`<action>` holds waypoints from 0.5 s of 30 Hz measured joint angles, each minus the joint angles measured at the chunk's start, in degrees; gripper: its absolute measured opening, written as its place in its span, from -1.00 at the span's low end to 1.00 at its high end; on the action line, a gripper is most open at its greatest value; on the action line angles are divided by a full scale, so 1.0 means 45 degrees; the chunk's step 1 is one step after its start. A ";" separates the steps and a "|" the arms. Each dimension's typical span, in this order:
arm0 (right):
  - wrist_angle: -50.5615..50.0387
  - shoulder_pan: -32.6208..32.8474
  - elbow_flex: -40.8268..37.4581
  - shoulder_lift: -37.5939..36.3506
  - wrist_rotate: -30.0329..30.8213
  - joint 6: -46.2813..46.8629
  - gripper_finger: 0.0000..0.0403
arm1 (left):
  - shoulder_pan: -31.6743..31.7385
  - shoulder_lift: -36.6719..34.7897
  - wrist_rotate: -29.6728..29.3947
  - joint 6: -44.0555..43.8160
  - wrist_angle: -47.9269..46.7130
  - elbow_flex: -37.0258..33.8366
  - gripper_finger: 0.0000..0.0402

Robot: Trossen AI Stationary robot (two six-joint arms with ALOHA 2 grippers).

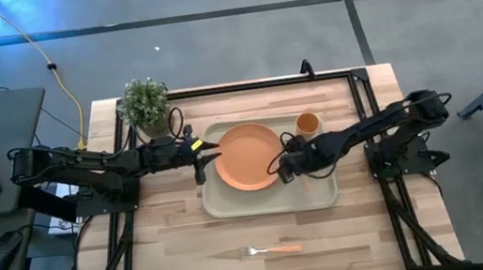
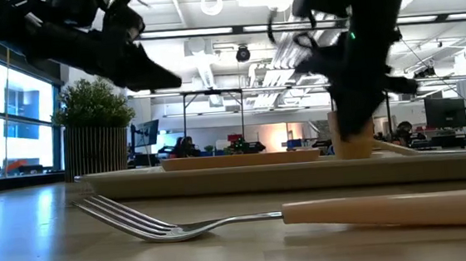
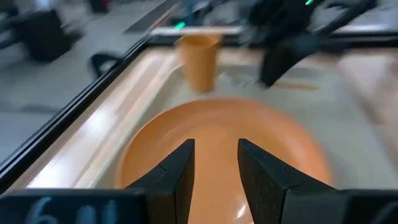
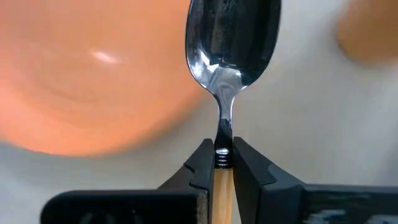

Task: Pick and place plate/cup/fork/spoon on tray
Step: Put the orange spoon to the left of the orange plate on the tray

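The orange plate (image 1: 247,157) lies flat on the beige tray (image 1: 318,195), and the orange cup (image 1: 307,124) stands upright at the tray's far right corner. The fork (image 1: 272,250) lies on the table near the front edge, tines toward the left. My right gripper (image 1: 285,163) is shut on the spoon (image 4: 233,40) over the tray, by the plate's right rim. My left gripper (image 1: 208,149) is open and empty, well above the plate's left rim; its fingers also show in the left wrist view (image 3: 214,180). My right gripper pinches the spoon between its two fingers where the tan handle meets the silver neck (image 4: 222,163). The fingers come from the table's right and lie along the spoon. The bowl (image 4: 235,37) sticks out ahead of them over the tray beside the plate. I cannot tell whether it touches the tray.
A potted plant (image 1: 145,102) stands at the table's far left corner, close behind my left arm. A black frame (image 1: 346,73) runs along the far edge. Bare wood lies around the fork at the front.
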 joint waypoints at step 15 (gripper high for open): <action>0.2270 0.0356 -0.0618 -0.2218 0.3587 -0.6753 -0.90 | 0.1371 0.3254 -0.0413 -0.2938 0.1436 0.0267 -0.80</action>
